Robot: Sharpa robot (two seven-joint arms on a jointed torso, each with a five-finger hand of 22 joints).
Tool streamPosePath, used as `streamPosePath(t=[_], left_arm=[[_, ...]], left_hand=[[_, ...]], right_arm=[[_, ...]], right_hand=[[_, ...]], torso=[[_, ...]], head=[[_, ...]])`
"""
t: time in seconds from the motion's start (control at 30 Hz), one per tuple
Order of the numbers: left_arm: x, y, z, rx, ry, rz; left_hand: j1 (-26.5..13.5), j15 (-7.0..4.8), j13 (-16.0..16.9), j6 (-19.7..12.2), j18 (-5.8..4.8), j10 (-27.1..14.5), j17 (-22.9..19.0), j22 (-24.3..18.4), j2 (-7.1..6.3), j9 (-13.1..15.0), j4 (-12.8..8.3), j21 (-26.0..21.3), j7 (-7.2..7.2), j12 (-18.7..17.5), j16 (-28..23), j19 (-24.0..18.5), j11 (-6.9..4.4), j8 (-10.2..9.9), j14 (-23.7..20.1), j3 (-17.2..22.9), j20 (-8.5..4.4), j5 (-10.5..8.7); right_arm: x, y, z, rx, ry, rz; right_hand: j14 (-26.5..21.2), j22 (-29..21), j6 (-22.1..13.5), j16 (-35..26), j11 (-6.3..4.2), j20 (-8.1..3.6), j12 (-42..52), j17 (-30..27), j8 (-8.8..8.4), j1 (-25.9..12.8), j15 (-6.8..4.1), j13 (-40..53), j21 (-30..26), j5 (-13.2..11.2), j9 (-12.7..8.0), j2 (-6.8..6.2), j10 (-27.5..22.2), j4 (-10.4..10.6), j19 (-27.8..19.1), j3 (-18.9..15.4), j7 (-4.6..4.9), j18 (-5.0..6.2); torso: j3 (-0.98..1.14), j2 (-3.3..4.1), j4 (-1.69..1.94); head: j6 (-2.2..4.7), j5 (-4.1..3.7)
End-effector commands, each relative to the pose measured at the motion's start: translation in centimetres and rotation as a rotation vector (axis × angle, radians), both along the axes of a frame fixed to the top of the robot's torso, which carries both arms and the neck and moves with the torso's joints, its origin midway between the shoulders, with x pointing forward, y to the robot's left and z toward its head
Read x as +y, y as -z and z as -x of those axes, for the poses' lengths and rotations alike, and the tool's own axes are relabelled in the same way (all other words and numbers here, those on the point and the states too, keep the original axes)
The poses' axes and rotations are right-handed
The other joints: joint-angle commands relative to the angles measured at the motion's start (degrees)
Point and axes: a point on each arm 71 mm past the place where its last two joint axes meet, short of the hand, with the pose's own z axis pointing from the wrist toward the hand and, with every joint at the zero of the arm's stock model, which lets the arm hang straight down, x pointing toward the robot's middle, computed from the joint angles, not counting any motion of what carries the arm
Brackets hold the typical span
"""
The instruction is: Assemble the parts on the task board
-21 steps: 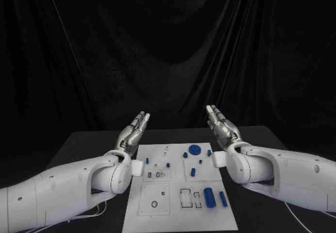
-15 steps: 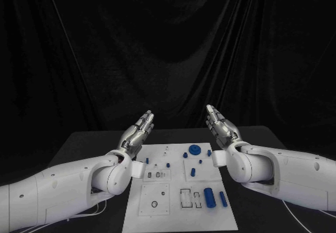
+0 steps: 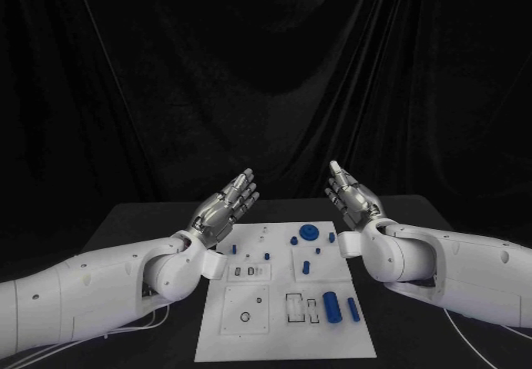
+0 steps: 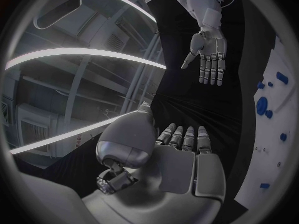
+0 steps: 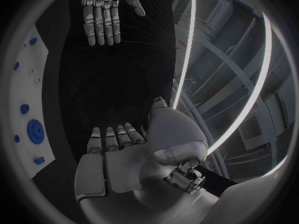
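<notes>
The white task board (image 3: 286, 342) lies in the middle of the black table. Small blue parts rest on it: a round disc (image 3: 309, 231) at the far end, a short peg (image 3: 306, 267) in the middle, and two cylinders (image 3: 331, 307) near the front right. My left hand (image 3: 225, 204) is raised above the board's far left corner, fingers straight and spread, holding nothing. My right hand (image 3: 351, 197) is raised above the far right corner, also flat and empty. The left wrist view shows my left hand's palm (image 4: 177, 159) and, opposite it, the right hand (image 4: 211, 54). The right wrist view shows the board's edge (image 5: 25, 74).
The black table (image 3: 133, 223) extends on both sides of the board, with a black curtain (image 3: 266, 92) behind it. White cables (image 3: 133, 327) trail on the table by my left arm.
My left hand has moved right and turned, its fingers now fanned and its palm more visible. My right hand has shifted only slightly.
</notes>
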Motion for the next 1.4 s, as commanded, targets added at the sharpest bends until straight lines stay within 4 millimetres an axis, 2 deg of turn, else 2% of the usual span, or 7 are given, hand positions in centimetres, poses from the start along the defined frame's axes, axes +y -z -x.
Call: streamPosePath(t=[0.03, 0.17, 0.27, 0.77, 0.93, 1.07, 1.4], left_arm=[[0.6, -1.0, 0.1, -0.073, 0.026, 0.133], [1.5, -1.0, 0.2, -0.065, 0.025, 0.132], [2.4, -0.9, 0.2, -0.058, 0.024, 0.129], [5.5, -0.8, 0.1, -0.052, -0.033, 0.092], [6.3, -1.0, 0.4, -0.056, -0.05, 0.089], [6.6, -1.1, 0.6, -0.058, -0.059, 0.087], [6.9, -1.3, 1.1, -0.055, -0.065, 0.086]], left_hand=[[0.7, -2.25, -0.1, 0.6, 1.26, -0.1, -0.1, -0.1, -0.02, 0.1, 0.1, -0.2, 0.03, -0.2, -0.2, 0.0, -0.43, 0.3, 0.1, -0.3, 0.64, 0.24], [1.3, -1.85, -0.1, 1.0, 1.6, -0.1, -0.1, -0.1, -0.13, 0.1, 0.1, -0.2, 0.17, -0.2, -0.2, 0.0, -0.37, 0.4, 0.1, -0.3, 1.5, 0.23], [2.0, -0.94, -0.1, 1.3, 1.95, -0.1, -0.1, -0.1, -0.08, 0.2, 0.1, -0.2, 0.21, -0.2, -0.2, 0.0, -0.24, 0.4, 0.1, -0.3, 2.74, 0.36], [4.5, 2.79, -0.1, 4.1, 2.13, -0.1, -0.1, -0.1, -0.18, 0.6, 0.1, -0.2, 1.25, -0.2, -0.2, 0.0, 0.62, 1.0, 0.1, -0.6, 6.28, 3.46], [5.6, 3.6, -0.1, 5.0, 2.12, -0.1, -0.1, -0.1, -0.15, 0.7, 0.1, -0.2, 1.47, -0.2, -0.2, 0.0, 0.72, 1.2, 0.1, -0.4, 7.14, 5.11], [6.4, 3.79, -0.1, 5.5, 2.16, -0.1, -0.1, -0.1, -0.2, 0.7, 0.1, -0.2, 1.6, -0.2, -0.2, 0.0, 0.78, 1.3, 0.1, -0.3, 7.47, 6.55], [9.8, 4.45, -0.1, 7.7, 2.2, -0.1, -0.1, 0.0, -0.39, 1.0, 0.0, 0.0, 2.47, -0.2, -0.2, 0.1, 1.34, 2.2, 0.1, 0.7, 8.22, 12.66]], right_arm=[[0.3, 0.0, 0.0, 0.022, -0.084, -0.067], [0.4, 0.0, 0.0, 0.051, -0.138, -0.093], [0.4, -0.1, -0.2, 0.106, -0.222, -0.103], [-0.9, -2.8, -2.7, -0.05, -0.512, 0.469], [-0.7, -4.6, -3.8, -0.156, -0.619, 0.854], [-0.3, -6.2, -4.7, -0.229, -0.677, 1.23], [0.5, -8.7, -6.3, -0.432, -0.615, 1.847]], right_hand=[[4.6, 2.8, 3.6, 4.5, 4.65, 4.39, 6.0, 2.0, 2.38, 1.0, 6.02, 1.5, 4.8, 1.2, 0.9, -0.35, 3.4, 0.0, 7.2, -0.6, 2.87, -1.85], [29.1, 8.7, 13.1, 20.0, 12.52, 9.8, 19.9, 6.8, 8.14, 3.5, 10.83, 4.0, 18.0, 3.1, 2.8, -0.94, 16.5, -0.4, 30.7, -0.7, 5.48, -1.06], [37.4, 10.1, 18.7, 22.2, 14.63, 10.46, 25.2, 6.9, 11.15, 6.2, 9.96, 4.7, 22.7, 5.9, 3.6, -1.52, 24.3, -1.9, 40.7, -0.3, 7.02, 0.86], [55.3, 10.4, 31.6, 23.2, 12.94, 5.17, 26.3, 5.6, 14.2, 25.1, 4.18, 2.8, 28.2, 16.3, 3.7, -0.93, 31.8, -18.3, 55.1, 6.5, 9.56, 1.66], [63.2, 13.3, 34.5, 25.5, 11.62, 3.0, 26.3, 6.2, 13.86, 25.4, 1.81, 2.7, 33.6, 8.8, 3.4, -1.53, 35.6, -18.4, 60.1, 6.8, 9.45, 1.74], [73.3, 15.9, 37.7, 29.9, 10.01, 0.83, 25.8, 8.5, 13.23, 21.2, -0.77, 2.7, 38.6, -4.9, 3.2, -4.06, 40.9, -14.2, 67.8, 4.3, 8.49, 1.65], [84.6, 38.1, 40.9, 38.8, 7.24, -2.83, 17.4, 16.3, 9.18, 23.4, -4.45, 2.7, 57.4, -3.4, 2.9, -7.72, 44.6, -13.0, 76.5, 12.5, 5.09, -0.74]], torso=[[-0.01, 0.05, -0.06], [-0.02, 0.05, -0.06], [-0.05, 0.05, -0.07], [-0.03, 0.05, -0.02], [-0.07, 0.25, 0.11], [-0.18, 0.54, 0.18], [-0.47, 2.26, 0.54]], head=[[-0.69, 0.14], [-1.29, 0.29], [-2.85, 0.37], [-9.42, 0.41], [-9.75, 0.09], [-10.18, -0.01], [-10.13, 0.12]])
